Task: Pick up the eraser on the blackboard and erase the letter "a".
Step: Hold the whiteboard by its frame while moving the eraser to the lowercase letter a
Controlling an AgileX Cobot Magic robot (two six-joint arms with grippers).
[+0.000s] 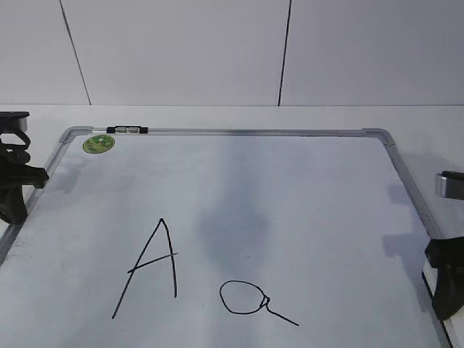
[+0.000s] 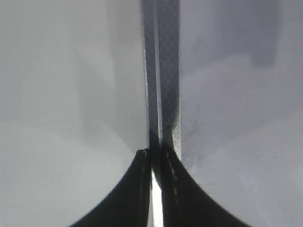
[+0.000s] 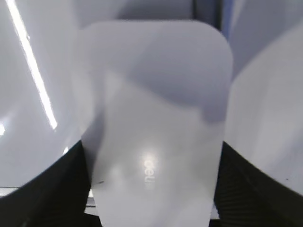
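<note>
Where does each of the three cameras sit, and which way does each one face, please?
Exterior view: in front, slanting down at the blackboard with the letter "a"; the left gripper and right gripper show at its edges.
Left wrist view: on the left arm, looking down past its closed gripper at the board's grey frame.
Right wrist view: on the right arm, close over the eraser between its gripper's fingers.
Shared: the frame in the exterior and left wrist views.
</note>
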